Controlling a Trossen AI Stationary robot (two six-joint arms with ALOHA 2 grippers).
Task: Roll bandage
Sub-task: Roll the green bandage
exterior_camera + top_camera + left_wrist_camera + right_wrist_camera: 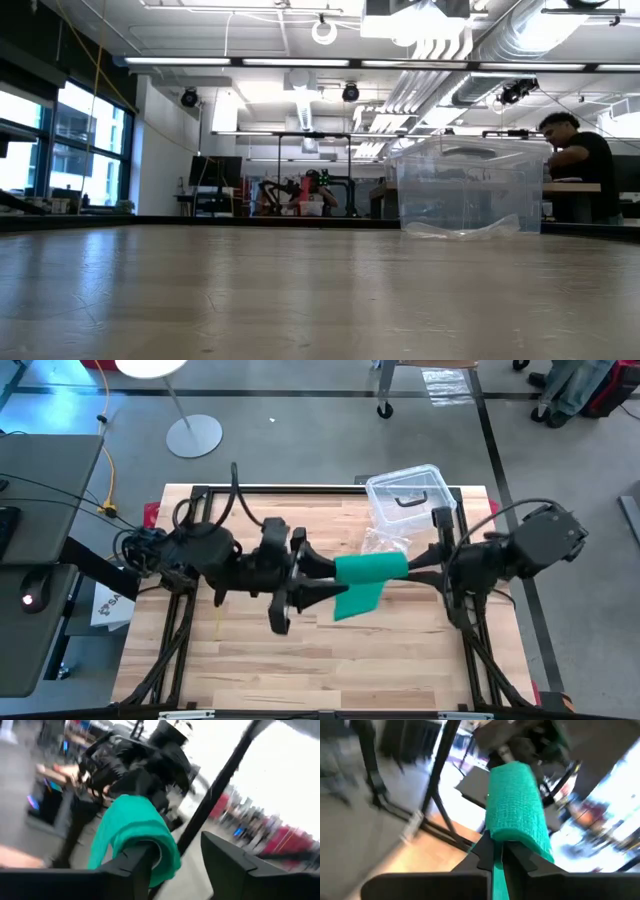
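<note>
- Step in hand, as I judge it: mid-roll, done in the air. The bandage (370, 572) is stretched between both grippers above the middle of the table (250, 670), with a loose tail hanging down toward the near side.
- Right gripper (497, 851): fingers together, clamped on the bandage. The strip is pinched between them and a rolled fold drapes over the top.
- Left gripper (177, 857): fingers apart. The bandage's rolled end (145, 832) is draped over one finger (137, 865), not pinched; the other finger stands clear of it.
- Clear plastic box (408, 495) and crinkly bag (385, 543) sit at the far side of the table, just beyond the bandage, untouched. The low view shows only the box and bag, with neither gripper nor the bandage in it.
- Person (580, 165) is seated in the room beyond, not involved.
- Next move likely calls for the left gripper to re-close on the rolled end and turn it another wrap while the right keeps tension. Risk: the roll slips off the open finger or loosens.
</note>
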